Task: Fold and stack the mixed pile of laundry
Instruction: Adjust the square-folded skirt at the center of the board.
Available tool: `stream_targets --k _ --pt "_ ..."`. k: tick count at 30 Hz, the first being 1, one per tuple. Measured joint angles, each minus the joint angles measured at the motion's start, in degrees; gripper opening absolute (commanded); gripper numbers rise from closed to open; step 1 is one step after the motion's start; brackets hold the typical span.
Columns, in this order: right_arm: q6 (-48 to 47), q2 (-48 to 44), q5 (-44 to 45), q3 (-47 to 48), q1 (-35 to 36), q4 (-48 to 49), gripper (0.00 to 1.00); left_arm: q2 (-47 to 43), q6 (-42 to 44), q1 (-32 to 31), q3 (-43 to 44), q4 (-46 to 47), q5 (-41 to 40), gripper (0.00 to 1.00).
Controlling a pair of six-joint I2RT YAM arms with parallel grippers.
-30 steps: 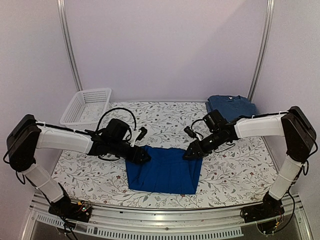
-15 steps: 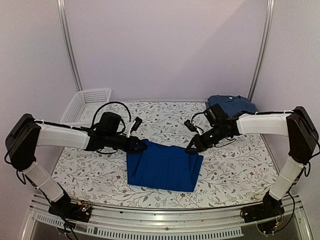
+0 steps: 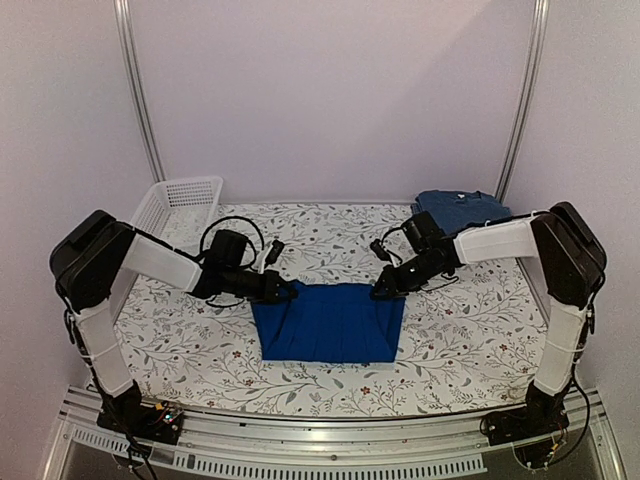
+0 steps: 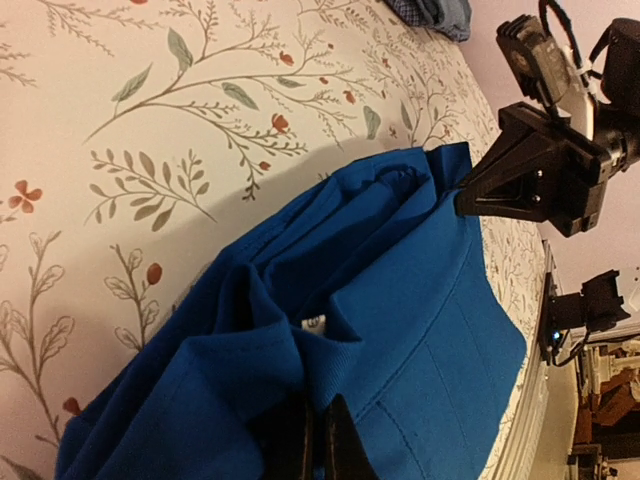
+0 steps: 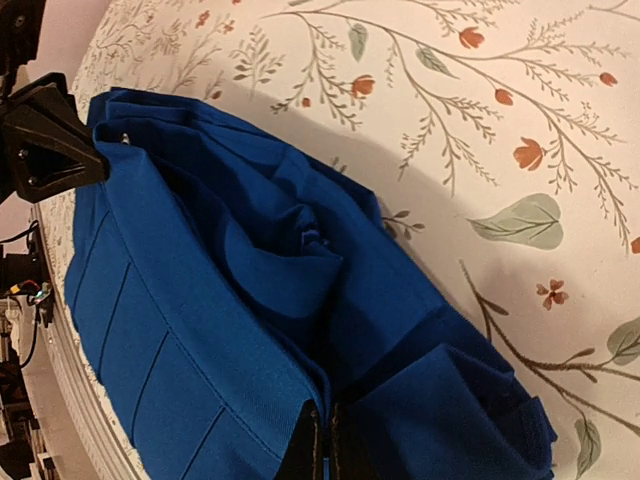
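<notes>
Flowered table in a pale, plain booth

Smooth pale lilac walls (image 3: 330, 90) close in the back and both sides under soft, even light. Two aluminium posts, a left post (image 3: 138, 90) and a right post (image 3: 524, 90), lean up along the back wall's edges. The table (image 3: 200, 350) wears a white cloth printed with green sprigs and small red flowers. An aluminium rail (image 3: 330, 445) runs along its near edge, and a white plastic mesh basket (image 3: 175, 210) sits at the far left corner.

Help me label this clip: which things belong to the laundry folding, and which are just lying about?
Job: blue garment, pinched by left gripper and right gripper; navy shirt, folded at the back.
Lying about: basket.
</notes>
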Motion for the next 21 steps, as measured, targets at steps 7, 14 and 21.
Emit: stream_targets --k 7,14,21 --pt "1.0 10.2 4.5 7.0 0.0 1.1 0.0 7.3 -2.9 1.2 3.4 1.1 -1.7 0.0" --pt "0.5 13.2 6.3 10.9 0.0 2.6 0.28 9.0 -3.7 2.6 4.2 2.6 -2.6 0.31" --pt "1.0 4.3 8.3 9.0 -1.1 -0.7 0.7 -1.0 1.4 3.4 2.8 -5.0 -10.6 0.57"
